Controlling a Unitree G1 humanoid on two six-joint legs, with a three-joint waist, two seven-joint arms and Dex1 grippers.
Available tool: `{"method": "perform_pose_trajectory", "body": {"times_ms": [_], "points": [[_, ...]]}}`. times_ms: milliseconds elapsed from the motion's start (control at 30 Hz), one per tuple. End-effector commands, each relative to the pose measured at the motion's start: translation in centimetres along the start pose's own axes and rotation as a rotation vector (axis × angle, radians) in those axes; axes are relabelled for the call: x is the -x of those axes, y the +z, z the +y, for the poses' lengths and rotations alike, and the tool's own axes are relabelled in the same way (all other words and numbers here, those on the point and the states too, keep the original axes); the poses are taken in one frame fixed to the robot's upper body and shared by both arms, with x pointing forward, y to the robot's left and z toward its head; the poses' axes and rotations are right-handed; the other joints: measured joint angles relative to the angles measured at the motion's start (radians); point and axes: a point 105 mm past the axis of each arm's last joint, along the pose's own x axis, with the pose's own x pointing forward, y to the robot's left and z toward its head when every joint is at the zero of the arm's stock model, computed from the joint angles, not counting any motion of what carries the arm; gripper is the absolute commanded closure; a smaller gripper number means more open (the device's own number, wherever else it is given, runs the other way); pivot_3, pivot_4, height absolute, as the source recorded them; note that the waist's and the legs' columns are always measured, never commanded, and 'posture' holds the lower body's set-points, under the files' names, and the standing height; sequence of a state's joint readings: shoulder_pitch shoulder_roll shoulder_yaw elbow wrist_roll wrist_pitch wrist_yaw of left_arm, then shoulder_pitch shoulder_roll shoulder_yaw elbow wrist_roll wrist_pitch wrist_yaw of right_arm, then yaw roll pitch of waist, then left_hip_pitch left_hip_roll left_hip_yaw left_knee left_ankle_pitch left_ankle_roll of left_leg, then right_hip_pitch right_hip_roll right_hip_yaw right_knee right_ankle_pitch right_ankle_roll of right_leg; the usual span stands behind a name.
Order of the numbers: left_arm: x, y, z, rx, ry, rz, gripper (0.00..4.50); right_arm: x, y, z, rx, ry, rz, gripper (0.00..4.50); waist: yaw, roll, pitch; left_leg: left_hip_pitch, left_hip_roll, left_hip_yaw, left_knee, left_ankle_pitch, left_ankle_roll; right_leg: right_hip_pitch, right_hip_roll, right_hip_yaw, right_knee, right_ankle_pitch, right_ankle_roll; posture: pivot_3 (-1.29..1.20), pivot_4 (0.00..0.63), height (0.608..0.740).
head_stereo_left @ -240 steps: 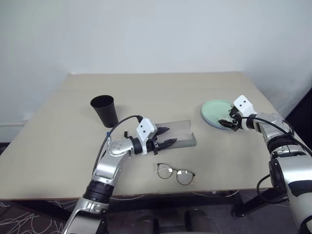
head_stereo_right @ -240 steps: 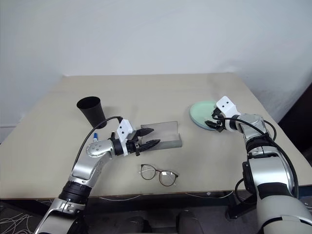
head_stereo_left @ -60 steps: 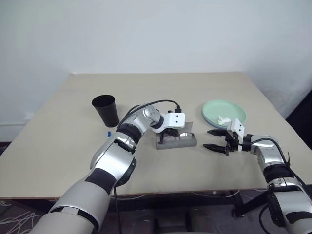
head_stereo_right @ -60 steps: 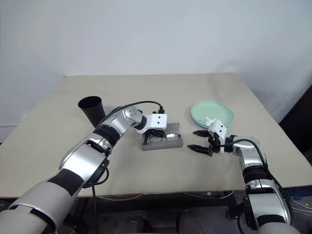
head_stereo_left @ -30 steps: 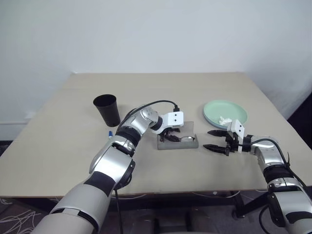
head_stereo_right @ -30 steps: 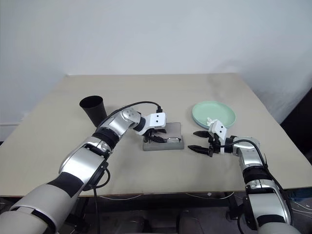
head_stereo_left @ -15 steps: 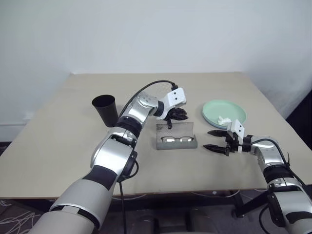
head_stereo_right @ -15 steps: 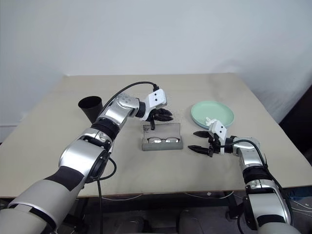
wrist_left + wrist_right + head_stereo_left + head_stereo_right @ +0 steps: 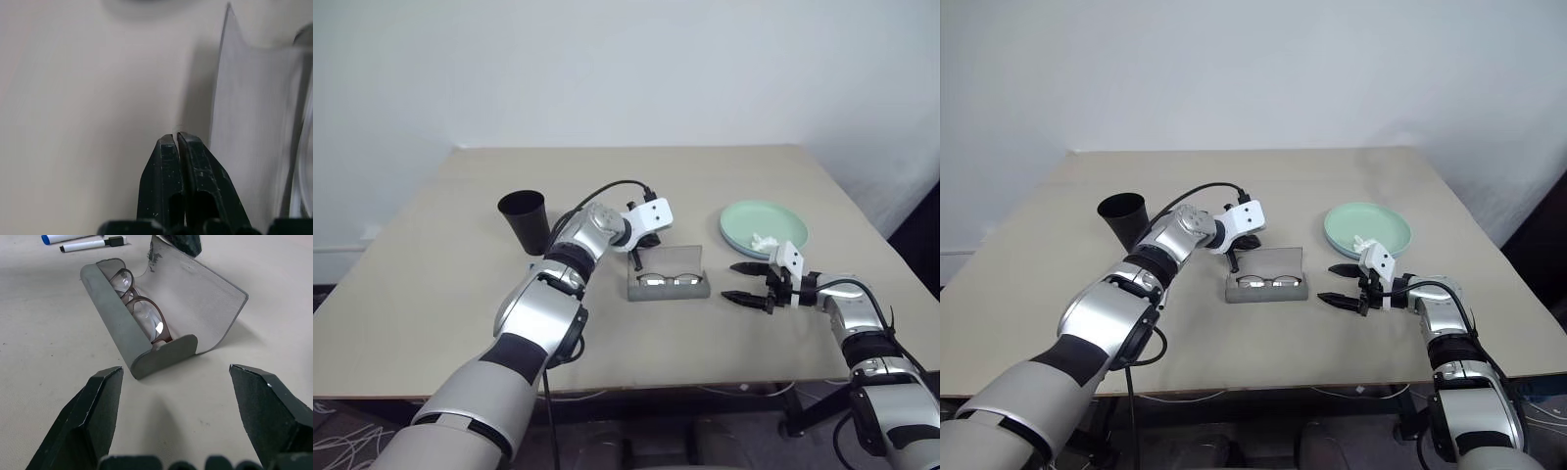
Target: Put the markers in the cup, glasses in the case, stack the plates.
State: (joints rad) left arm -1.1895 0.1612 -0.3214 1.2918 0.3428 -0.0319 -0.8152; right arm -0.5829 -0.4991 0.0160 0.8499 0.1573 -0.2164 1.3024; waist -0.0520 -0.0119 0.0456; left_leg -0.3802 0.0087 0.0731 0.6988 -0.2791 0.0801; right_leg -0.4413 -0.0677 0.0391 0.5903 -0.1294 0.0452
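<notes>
**Left gripper drops behind open glasses case as glasses lie inside**

Half a second ago the left gripper [image 9: 637, 258] was raised above the case's lid; it has since come down to the lid's far left edge, fingers pressed together. The right arm has not shifted.

Head views: the grey case [image 9: 669, 285] sits open at mid-table, lid standing up, with the glasses [image 9: 668, 280] lying in its tray. The black cup [image 9: 526, 221] stands upright to the case's left. To the right, the mint green plate [image 9: 744, 221] rests on the light blue one, a small white crumpled scrap [image 9: 763, 239] on top. The right gripper [image 9: 739, 281] hovers just right of the case, fingers spread wide, holding nothing.

Left wrist view: the two black fingertips [image 9: 168, 147] meet over bare table [image 9: 88, 112], beside the lid's edge.

Right wrist view: between the wide-set fingers, the case faces the camera with the glasses inside; two markers [image 9: 80, 241] lie on the table beyond it, one blue-ended.
</notes>
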Motion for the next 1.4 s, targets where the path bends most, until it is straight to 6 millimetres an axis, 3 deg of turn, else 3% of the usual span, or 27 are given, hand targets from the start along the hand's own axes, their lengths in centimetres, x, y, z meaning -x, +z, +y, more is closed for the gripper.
{"method": "perform_pose_trajectory", "body": {"times_ms": [33,333,533,767,900,1167,1300,1400], "points": [[0.1,-0.6,-0.2,-0.017,-0.022,0.036,4.49,0.2,1.8,-0.8,0.055,-0.016,-0.04,0.74,0.0,0.0,0.0,0.0,0.0,0.0,0.0,0.0,0.0,0.0,0.0,0.0,0.0,0.0,0.0,0.0,0.0,0.732],[0.7,0.5,-2.7,0.071,-0.275,-0.085,4.49,0.4,2.6,-0.7,0.015,0.01,-0.087,0.74,-0.001,0.0,0.0,0.001,0.0,0.001,0.0,0.0,0.0,0.001,0.0,0.0,0.0,-0.001,-0.001,0.0,0.0,0.732],[1.1,-0.5,-4.5,0.023,-0.4,-0.082,4.49,0.5,3.4,-0.6,-0.034,0.037,-0.13,0.74,0.0,0.0,0.0,-0.001,0.0,0.0,0.0,0.0,0.0,-0.001,0.0,0.0,0.0,-0.001,-0.001,0.0,0.0,0.732],[0.8,-1.6,-5.5,-0.008,-0.419,-0.046,4.49,0.5,3.4,-0.6,-0.037,0.036,-0.128,0.74,0.0,0.0,0.0,0.0,0.0,0.0,0.0,0.0,0.0,0.0,0.0,0.0,0.0,-0.001,-0.001,0.0,0.0,0.732],[0.7,-0.9,-4.2,0.027,-0.323,-0.076,4.49,0.4,3.3,-0.6,-0.031,0.036,-0.121,0.74,0.0,0.0,0.0,0.0,0.0,0.0,0.0,0.0,0.0,0.0,0.0,0.0,0.0,-0.001,-0.001,0.0,0.0,0.732],[0.9,1.2,1.7,0.241,0.134,-0.175,4.49,0.3,3.2,-0.5,-0.021,0.03,-0.116,0.74,0.0,0.0,0.0,-0.001,0.001,0.0,0.002,0.0,0.0,0.0,-0.001,0.0,0.0,0.003,0.004,0.0,0.0,0.732],[2.0,0.4,4.0,0.401,0.371,-0.203,4.49,0.5,3.1,-0.3,-0.008,0.031,-0.107,0.74,0.001,0.0,0.0,-0.001,0.001,-0.001,0.002,0.0,0.0,0.0,-0.001,0.0,0.0,0.003,0.004,0.0,0.0,0.732],[3.0,-0.7,4.7,0.523,0.473,-0.195,4.49,0.7,3.7,-0.2,0.011,0.04,-0.123,0.74,0.0,0.0,0.0,-0.001,0.001,-0.001,0.002,0.0,0.0,0.0,-0.001,0.0,0.0,0.003,0.005,0.0,0.0,0.732]]}}
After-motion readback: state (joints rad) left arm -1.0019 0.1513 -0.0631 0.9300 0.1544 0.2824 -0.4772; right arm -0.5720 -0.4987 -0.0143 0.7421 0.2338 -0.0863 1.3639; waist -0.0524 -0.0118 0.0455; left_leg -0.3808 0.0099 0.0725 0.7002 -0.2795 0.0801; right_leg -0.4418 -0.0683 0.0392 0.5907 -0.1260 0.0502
